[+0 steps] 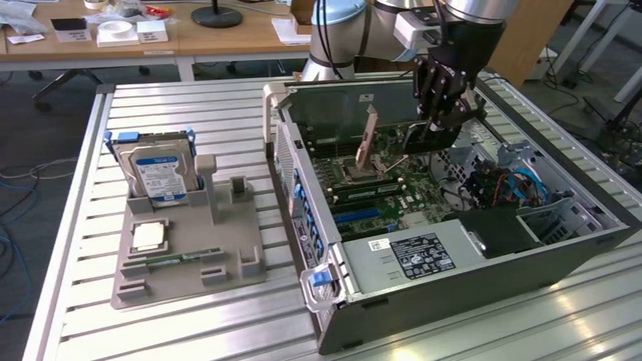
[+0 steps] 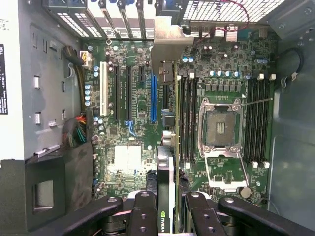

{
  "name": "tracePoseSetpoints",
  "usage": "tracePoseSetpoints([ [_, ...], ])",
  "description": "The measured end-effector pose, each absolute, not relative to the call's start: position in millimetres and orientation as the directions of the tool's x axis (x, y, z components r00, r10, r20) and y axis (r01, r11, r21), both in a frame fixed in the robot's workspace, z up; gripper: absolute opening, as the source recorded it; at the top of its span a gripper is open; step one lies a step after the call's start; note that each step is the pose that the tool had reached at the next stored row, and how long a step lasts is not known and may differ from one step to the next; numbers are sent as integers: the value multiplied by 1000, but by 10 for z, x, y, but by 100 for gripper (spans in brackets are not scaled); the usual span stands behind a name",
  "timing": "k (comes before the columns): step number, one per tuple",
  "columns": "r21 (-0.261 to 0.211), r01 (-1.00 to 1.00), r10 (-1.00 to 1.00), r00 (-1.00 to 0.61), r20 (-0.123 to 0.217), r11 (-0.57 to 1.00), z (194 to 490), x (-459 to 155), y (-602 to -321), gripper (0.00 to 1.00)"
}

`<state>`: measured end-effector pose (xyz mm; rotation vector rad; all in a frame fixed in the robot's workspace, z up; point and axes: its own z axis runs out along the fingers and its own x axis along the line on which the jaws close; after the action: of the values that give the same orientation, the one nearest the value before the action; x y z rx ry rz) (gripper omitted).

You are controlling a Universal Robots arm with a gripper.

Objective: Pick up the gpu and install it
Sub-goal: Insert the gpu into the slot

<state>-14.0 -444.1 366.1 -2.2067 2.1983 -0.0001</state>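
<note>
Gpu (image 2: 166,182) hangs on edge inside the open computer case (image 1: 452,263) on the desk (image 1: 201,316), clamped between the gripper's (image 2: 170,201) fingers just above the motherboard (image 2: 128,147), probably held upright so its lower edge can meet the blue slot (image 2: 153,98).

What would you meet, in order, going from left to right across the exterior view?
Hard drive → blue case latch → processor socket → end effector gripping the gpu → blue cables.
</note>
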Motion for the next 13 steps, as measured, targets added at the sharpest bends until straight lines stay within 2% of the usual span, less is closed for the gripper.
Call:
tracePoseSetpoints([
  [13, -19, -1000, -1000, 3, -19, -3, 3639, -141, -4441, 27],
])
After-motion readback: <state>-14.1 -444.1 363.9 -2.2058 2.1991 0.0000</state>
